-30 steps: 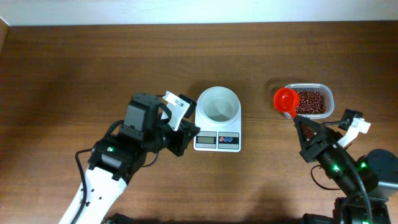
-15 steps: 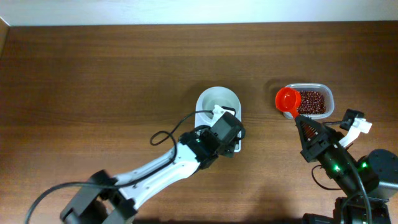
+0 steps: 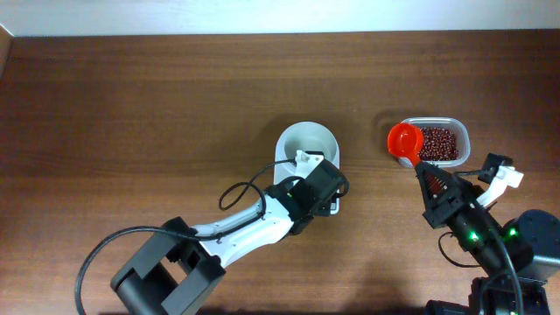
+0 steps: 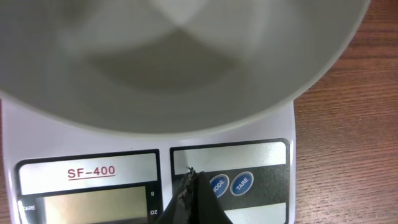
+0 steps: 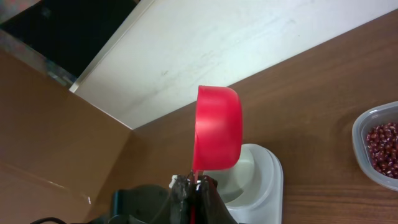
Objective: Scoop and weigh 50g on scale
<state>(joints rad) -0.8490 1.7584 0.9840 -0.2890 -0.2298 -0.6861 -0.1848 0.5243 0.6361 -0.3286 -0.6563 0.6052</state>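
Beans [image 3: 440, 143]: loose, light, quick to roll; in the clear tub [image 3: 466, 140], right of the scale [image 3: 306, 147].
Hold: I think only through the scoop [image 3: 403, 140].
Right hand [image 3: 420, 172]: clenched on scoop handle.
Left hand [image 4: 189, 186]: clenched, empty, at scale buttons.

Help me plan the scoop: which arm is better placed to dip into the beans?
Right. The right tool holds the red scoop beside the beans; the left tool is shut at the scale's buttons.
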